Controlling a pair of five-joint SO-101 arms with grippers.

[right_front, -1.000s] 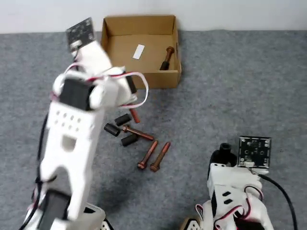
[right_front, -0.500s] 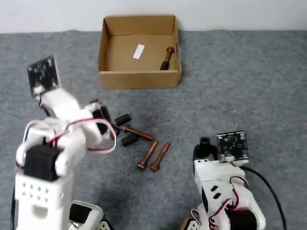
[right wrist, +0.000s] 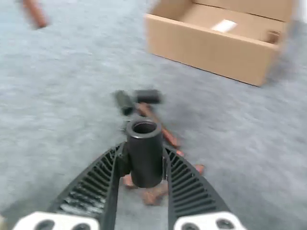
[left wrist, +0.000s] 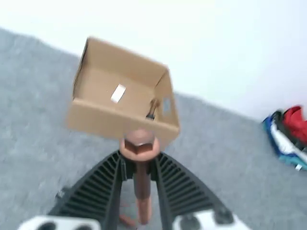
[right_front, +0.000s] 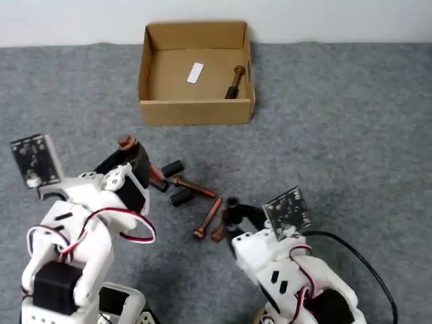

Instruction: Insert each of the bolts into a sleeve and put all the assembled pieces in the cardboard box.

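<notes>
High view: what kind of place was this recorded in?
Probably a tabletop robot test bench rather than a factory line: a grey felt-like mat set against a plain white wall, with a small cardboard box and loose bolts and sleeves lying on it.

Bright, even overhead light casts soft shadows.

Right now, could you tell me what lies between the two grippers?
In the high view, loose bolts and black sleeves lie between the left gripper, holding a bolt, and the right gripper, holding a sleeve.
</notes>
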